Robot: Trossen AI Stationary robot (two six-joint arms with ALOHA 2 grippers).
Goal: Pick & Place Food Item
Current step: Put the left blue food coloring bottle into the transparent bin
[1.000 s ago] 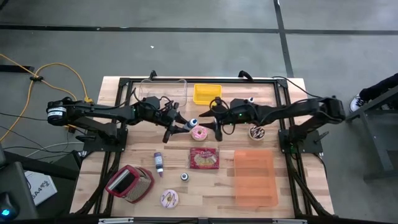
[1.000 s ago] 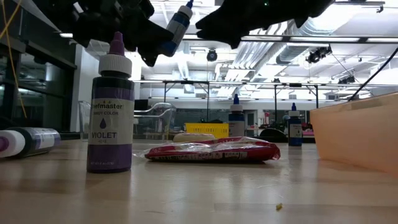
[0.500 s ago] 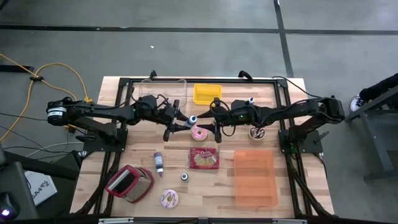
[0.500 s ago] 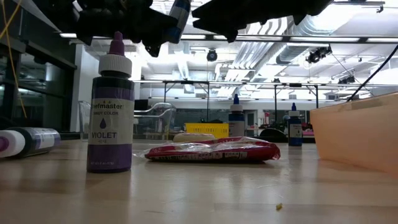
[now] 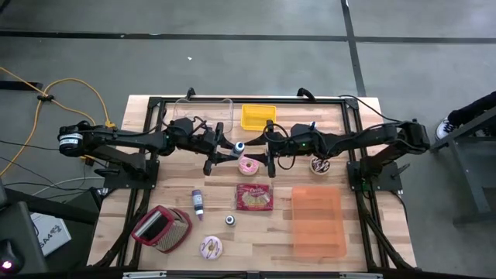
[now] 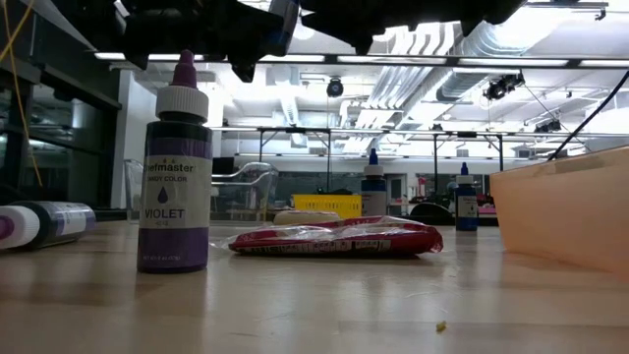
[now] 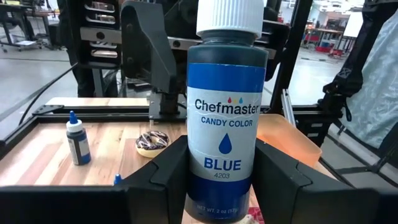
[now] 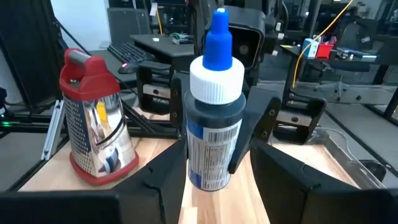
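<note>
- The blue candy colour bottle point(image 7: 227, 112) is in the air above the table point(image 5: 364, 240), just beside the pink donut point(image 5: 248, 164).
- The left gripper point(image 7: 219, 177) is clamped on the bottle's lower body.
- The right gripper point(image 8: 214, 177) faces it, fingers parted around the bottle; whether they touch it is unclear.
- Red wrapped packet point(image 5: 254, 198) lies just beyond the donut.

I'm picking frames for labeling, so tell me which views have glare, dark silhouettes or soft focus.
Low view: bright ceiling lights backlight both arms into black shapes along the top; the purple violet-labelled bottle is sharp, the room behind soft. Left wrist view: the blue-labelled candy colour bottle in the left tool is crisp, the background slightly soft. High view: evenly lit, no glare on the wooden table.
</note>
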